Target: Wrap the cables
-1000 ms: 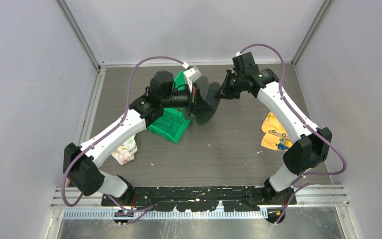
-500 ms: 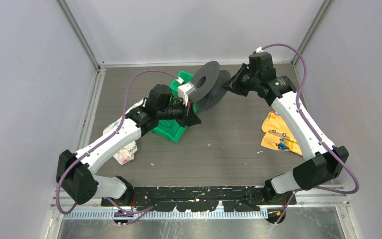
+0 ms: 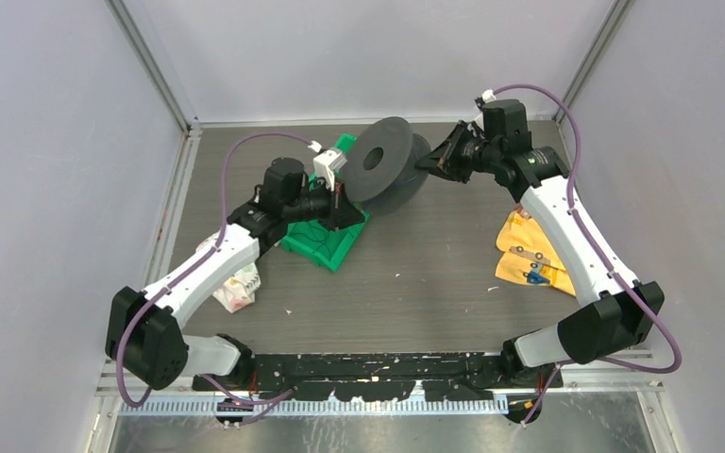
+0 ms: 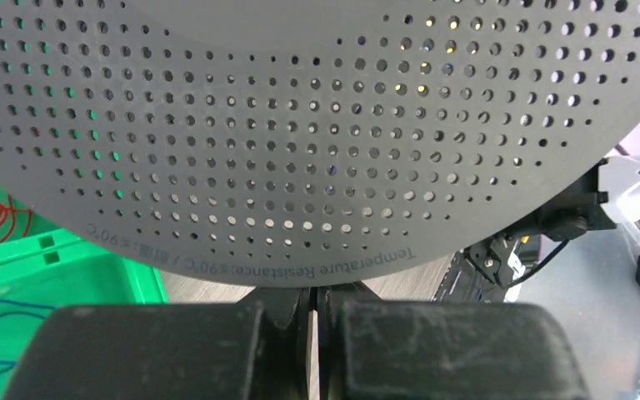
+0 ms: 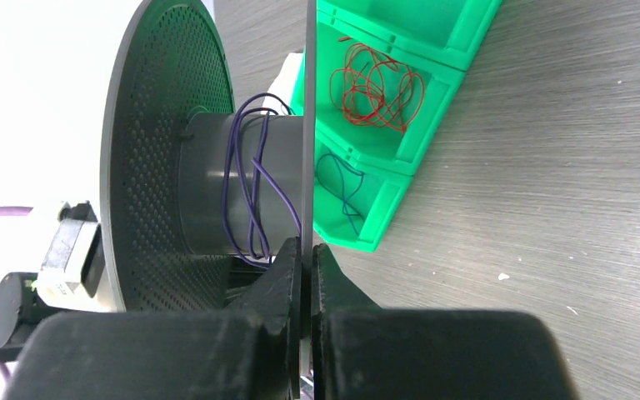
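A black two-flanged spool (image 3: pixel 380 162) hangs tilted above the back of the table. My right gripper (image 3: pixel 427 162) is shut on the thin edge of one flange (image 5: pixel 308 125); in its wrist view the gripper (image 5: pixel 307 246) pinches it. A thin purple cable (image 5: pixel 254 187) is looped loosely round the spool's hub. My left gripper (image 3: pixel 359 218) is shut, just below the spool over the green bin (image 3: pixel 326 241). In the left wrist view the gripper (image 4: pixel 312 293) holds nothing I can see, under the perforated flange (image 4: pixel 317 125). Red wire (image 5: pixel 379 83) and blue wire (image 5: pixel 346 187) lie in the bin.
Yellow packets (image 3: pixel 524 255) lie at the right beside the right arm. A crumpled white bag (image 3: pixel 236 288) lies at the left by the left arm. Grey walls close in the back and both sides.
My right gripper has carried the spool up and turned its flange towards the camera. My left gripper has come off the spool and drawn back to the left over the bin.
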`<state>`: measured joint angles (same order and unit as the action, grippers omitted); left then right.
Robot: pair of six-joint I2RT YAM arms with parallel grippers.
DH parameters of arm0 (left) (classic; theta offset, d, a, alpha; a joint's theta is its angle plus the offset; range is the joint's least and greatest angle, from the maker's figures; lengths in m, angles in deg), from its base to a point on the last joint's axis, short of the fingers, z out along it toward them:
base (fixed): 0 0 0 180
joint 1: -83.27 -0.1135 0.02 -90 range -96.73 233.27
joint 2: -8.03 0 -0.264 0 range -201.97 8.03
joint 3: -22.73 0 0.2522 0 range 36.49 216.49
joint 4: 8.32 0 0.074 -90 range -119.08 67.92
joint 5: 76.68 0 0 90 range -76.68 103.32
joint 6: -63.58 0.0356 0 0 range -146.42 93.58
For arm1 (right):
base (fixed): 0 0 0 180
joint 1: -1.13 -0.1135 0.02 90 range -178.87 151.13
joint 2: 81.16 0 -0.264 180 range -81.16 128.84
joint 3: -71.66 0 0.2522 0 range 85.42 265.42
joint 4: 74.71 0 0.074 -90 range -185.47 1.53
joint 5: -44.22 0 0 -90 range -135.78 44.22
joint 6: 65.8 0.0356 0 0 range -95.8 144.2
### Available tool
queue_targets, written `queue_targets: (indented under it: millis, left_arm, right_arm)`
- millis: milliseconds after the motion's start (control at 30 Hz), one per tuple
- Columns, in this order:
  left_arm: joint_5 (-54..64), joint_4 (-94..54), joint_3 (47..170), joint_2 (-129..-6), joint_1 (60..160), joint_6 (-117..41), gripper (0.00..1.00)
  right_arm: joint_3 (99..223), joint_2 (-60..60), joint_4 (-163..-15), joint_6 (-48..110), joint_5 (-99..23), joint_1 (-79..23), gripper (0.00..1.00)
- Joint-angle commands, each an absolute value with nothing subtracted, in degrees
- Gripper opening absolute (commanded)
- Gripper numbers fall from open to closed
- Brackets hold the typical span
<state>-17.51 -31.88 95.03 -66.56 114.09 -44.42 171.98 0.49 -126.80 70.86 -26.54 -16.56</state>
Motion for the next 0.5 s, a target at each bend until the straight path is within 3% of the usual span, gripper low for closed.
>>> queue_targets:
  millis: [0, 467]
  left_arm:
    - [-24.0, -25.3, 96.7, -67.2, 112.6, -45.9, 0.00]
    - [-40.8, -35.5, 103.2, -58.9, 107.7, -38.5, 0.00]
  right_arm:
    - [170.5, -4.9, -118.3, 71.9, -15.1, -15.4, 0.01]
    - [156.5, -7.5, -92.1, 89.1, 7.9, -13.4, 0.01]
